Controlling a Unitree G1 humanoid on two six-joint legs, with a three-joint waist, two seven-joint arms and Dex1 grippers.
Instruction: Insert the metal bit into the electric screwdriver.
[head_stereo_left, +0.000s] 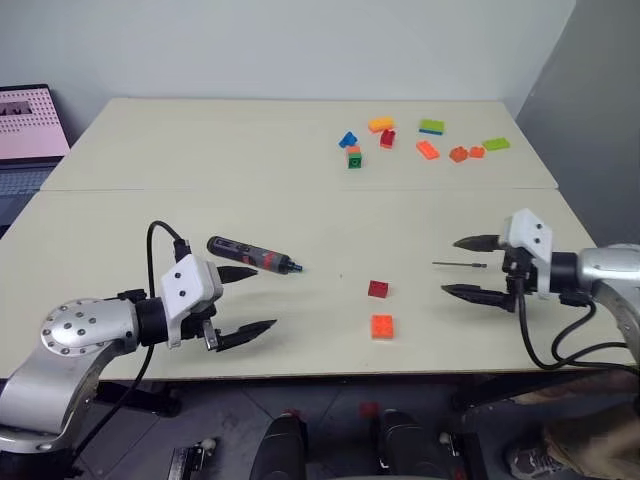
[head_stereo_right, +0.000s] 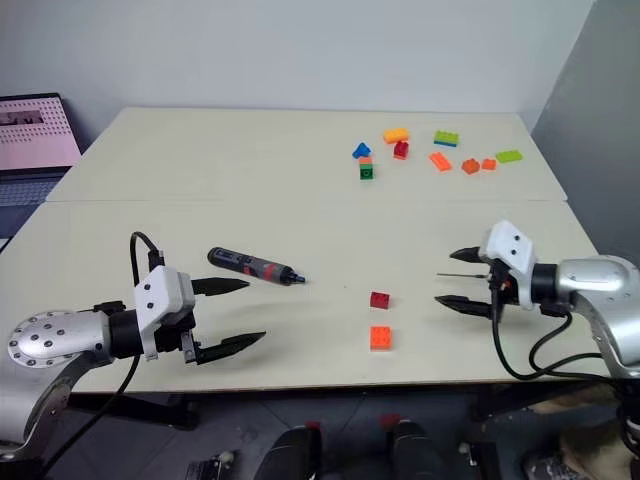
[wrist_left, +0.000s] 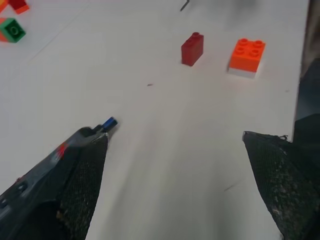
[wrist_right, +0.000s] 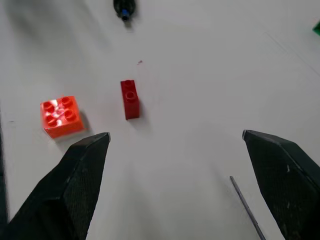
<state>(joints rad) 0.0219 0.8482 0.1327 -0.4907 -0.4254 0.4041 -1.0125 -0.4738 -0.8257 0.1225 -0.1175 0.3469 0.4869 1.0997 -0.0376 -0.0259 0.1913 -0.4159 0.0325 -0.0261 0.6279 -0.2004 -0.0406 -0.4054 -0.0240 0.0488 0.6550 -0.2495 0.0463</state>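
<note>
The electric screwdriver (head_stereo_left: 250, 254), black with a red band, lies flat on the table at left centre, its blue-tipped nose (wrist_left: 110, 122) pointing right. My left gripper (head_stereo_left: 262, 298) hangs open just in front of it, and its fingers are well above the table. The metal bit (head_stereo_left: 460, 264), a thin dark rod, lies on the table at the right. My right gripper (head_stereo_left: 450, 266) is open over it with nothing held. In the right wrist view the metal bit (wrist_right: 246, 206) lies near one finger (wrist_right: 285, 175).
A small red brick (head_stereo_left: 377, 289) and an orange brick (head_stereo_left: 381, 326) lie between the two grippers. Several coloured bricks (head_stereo_left: 420, 142) are scattered at the far right of the table. A laptop (head_stereo_left: 25, 135) stands beyond the table's left edge.
</note>
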